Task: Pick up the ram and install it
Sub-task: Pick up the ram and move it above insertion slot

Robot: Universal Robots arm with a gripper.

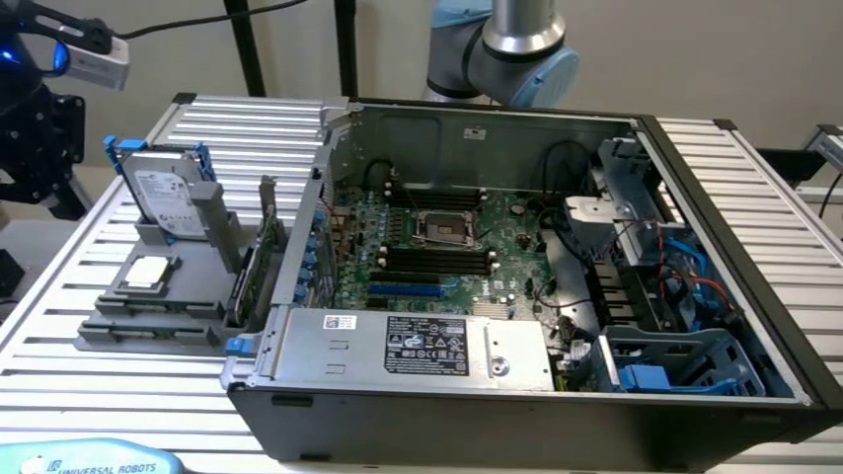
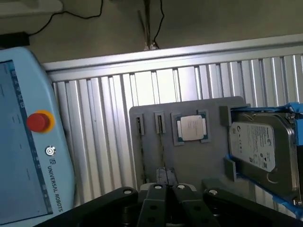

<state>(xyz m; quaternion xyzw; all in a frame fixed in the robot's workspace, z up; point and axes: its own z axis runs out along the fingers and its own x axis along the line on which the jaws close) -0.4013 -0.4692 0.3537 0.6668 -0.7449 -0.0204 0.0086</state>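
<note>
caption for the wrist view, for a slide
Gripper, jaws shut, over the grey parts tray with processor chip and hard drive; teach pendant alongside.

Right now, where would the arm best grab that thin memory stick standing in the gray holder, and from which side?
Probably from straight above, pinching the ram across its two flat faces, midway along its top edge. It appears to stand on edge in a slot of the gray holder, leaving just that narrow edge free.
</note>
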